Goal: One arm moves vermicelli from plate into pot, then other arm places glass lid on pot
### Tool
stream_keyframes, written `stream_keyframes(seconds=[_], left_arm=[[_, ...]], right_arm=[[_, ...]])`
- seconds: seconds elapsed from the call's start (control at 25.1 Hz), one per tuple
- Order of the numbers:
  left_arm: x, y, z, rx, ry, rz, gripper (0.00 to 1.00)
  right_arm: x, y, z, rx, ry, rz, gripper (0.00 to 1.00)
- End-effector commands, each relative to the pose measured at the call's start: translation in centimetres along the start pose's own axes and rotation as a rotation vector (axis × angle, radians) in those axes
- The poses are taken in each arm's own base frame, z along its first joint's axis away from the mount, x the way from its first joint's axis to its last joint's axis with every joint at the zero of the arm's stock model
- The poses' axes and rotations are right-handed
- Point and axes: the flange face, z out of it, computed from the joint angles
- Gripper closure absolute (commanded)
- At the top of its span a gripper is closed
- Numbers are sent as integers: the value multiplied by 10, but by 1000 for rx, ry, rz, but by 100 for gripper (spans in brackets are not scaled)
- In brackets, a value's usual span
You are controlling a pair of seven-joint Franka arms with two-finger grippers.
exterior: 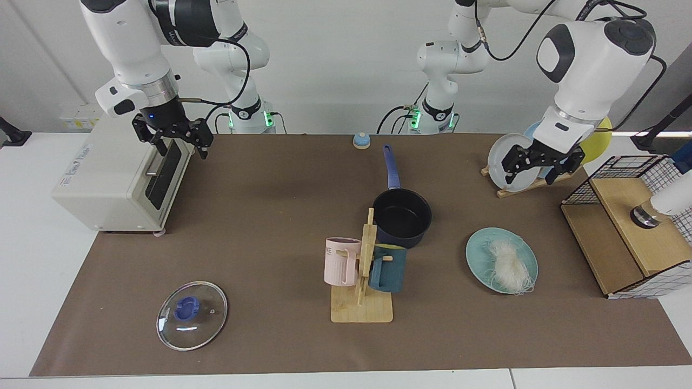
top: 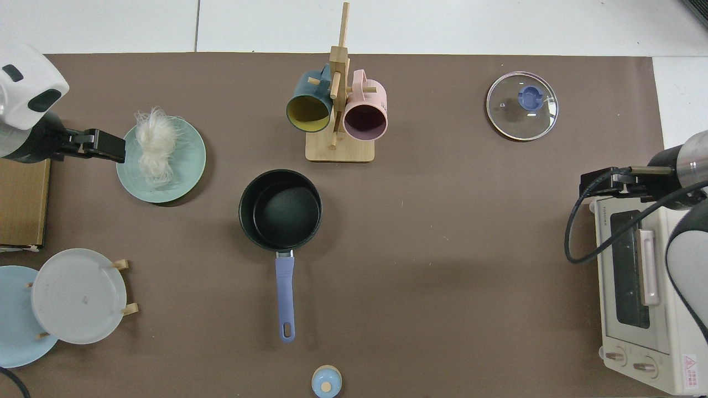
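Sky-blue plate (top: pixel 11 331) cut off

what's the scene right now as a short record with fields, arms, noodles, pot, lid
left gripper: open, in the air in front of the plate rack, short of the teal plate
right gripper: open, waiting above the toaster oven
vermicelli: on the teal plate, untouched
pot: empty, mid-table, behind the mug stand
glass lid: flat on the brown mat, apart from the pot
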Motion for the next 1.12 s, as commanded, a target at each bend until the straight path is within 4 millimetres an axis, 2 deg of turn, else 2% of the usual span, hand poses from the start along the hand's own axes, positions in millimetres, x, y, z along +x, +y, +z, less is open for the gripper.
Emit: stream_keyframes(seconds=[0.0,0.12,0.24,0.36,0.52,0.72,0.92,1.0,1.08], left_arm=[[39,-9,30,1,23,-7,0],[49,-8,52,-4,41,-7,0],[62,-10,89,-2,62,-9,0],[71,-14,132,1,62,-13,0],[82,-22,189,-15,45,-30,0],[83,-24,232,-11,71,-22,0],[70,-30,277,-8,70,-28,0],[62,-31,293,-9,67,-35,0],[61,-27,297,-5,93,-29,0]], right_arm=[[21,-2,-9,7,14,10,1],[44,-4,-5,-9,-30,15,1],[74,-11,-2,-15,-15,6,1],[106,-17,14,-21,3,3,1],[145,-22,52,-26,2,-7,1],[179,-28,101,-35,15,-18,2],[202,-19,167,-42,9,-28,2],[206,-22,184,-39,12,-33,2],[206,-30,187,-45,15,-44,2]])
